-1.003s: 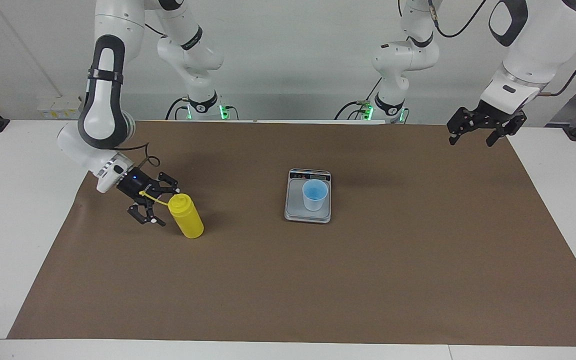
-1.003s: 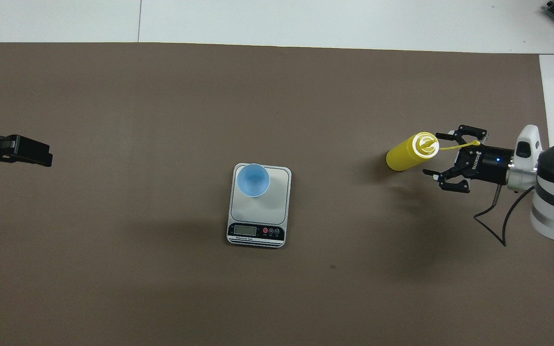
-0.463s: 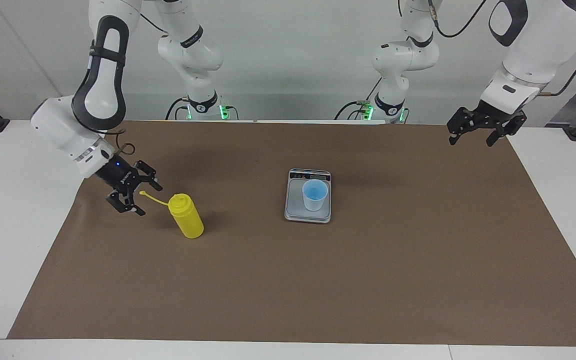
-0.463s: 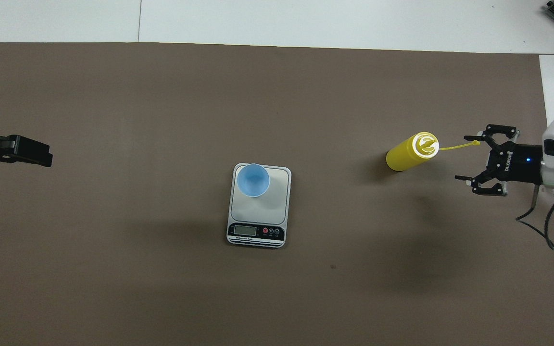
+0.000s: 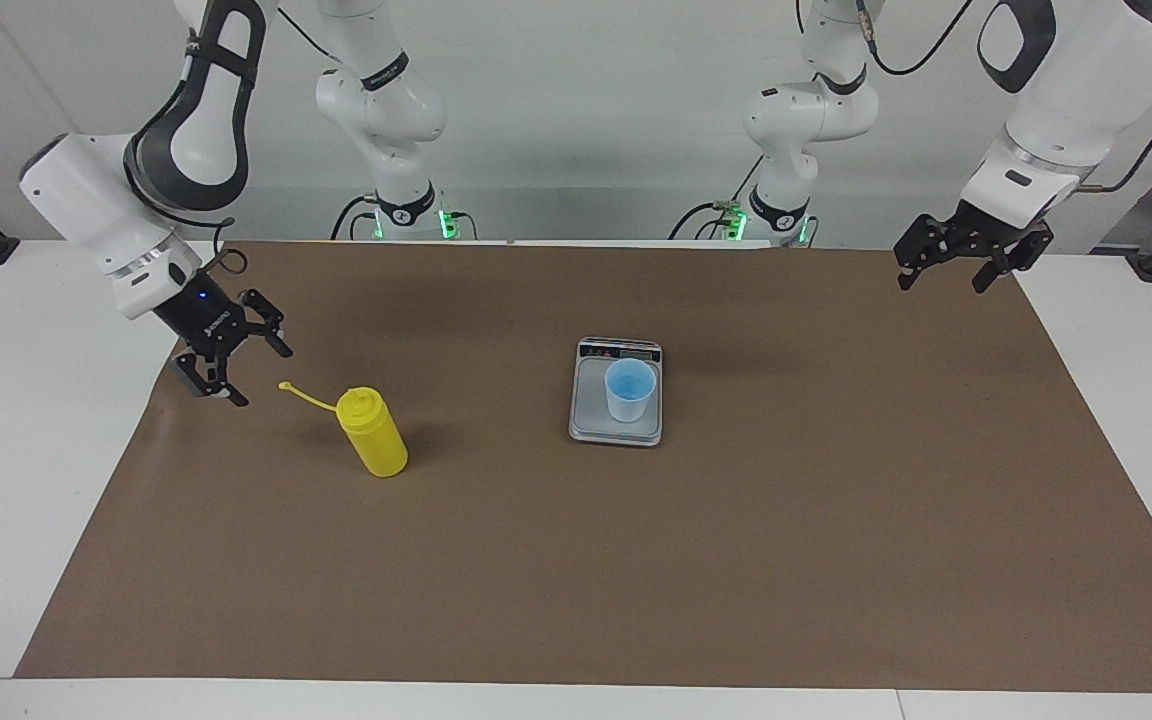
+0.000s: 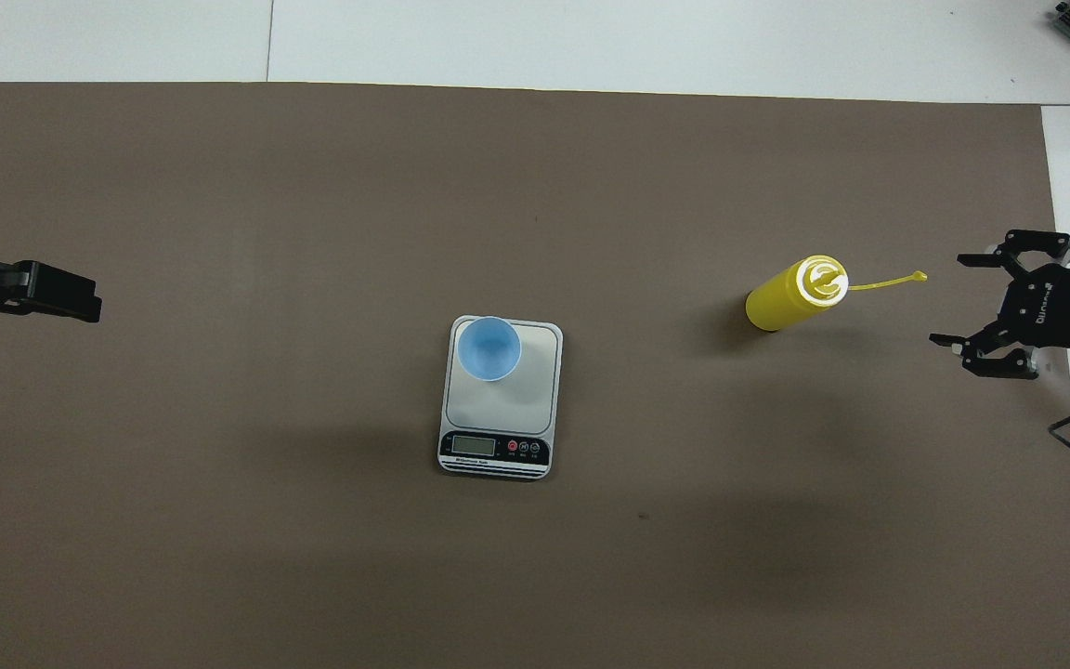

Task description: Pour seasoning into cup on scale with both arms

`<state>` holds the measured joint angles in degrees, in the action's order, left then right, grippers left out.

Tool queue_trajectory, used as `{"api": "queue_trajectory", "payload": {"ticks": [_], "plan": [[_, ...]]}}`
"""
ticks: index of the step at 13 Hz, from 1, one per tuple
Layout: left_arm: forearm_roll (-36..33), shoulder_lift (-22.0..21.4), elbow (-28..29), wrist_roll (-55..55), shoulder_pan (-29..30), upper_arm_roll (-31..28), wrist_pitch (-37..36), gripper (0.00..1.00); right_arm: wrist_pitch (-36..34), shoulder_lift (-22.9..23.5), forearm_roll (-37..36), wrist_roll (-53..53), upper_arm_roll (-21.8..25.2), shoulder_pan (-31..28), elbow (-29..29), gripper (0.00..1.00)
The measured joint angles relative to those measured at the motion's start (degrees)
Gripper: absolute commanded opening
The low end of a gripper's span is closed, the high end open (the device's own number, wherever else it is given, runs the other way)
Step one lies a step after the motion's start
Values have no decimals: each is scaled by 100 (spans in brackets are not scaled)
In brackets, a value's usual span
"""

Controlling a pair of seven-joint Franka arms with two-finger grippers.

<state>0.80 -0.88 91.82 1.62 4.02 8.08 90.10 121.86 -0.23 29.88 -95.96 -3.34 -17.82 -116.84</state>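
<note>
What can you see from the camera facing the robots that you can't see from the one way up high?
Only the facing view shows much of the white arms, their bases with green lights, and the wall. Only the overhead view shows the scale's display and buttons face-on, and the ring at the top of the seasoning bottle. Both show the yellow seasoning bottle standing alone with its cap strap sticking out, the blue cup on the scale, the open right gripper off beside the bottle, and the open left gripper waiting at its end of the brown mat.
</note>
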Motion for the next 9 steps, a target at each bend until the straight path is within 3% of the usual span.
{"api": "queue_trajectory", "payload": {"ticks": [6,9], "plan": [[0,0,0,0,0,0,0,100,-870,-257,-1630,3416,-61,710,632,100],[0,0,0,0,0,0,0,100,-1252,-267,-2015,5091,-73,1130,1061,100]]}}
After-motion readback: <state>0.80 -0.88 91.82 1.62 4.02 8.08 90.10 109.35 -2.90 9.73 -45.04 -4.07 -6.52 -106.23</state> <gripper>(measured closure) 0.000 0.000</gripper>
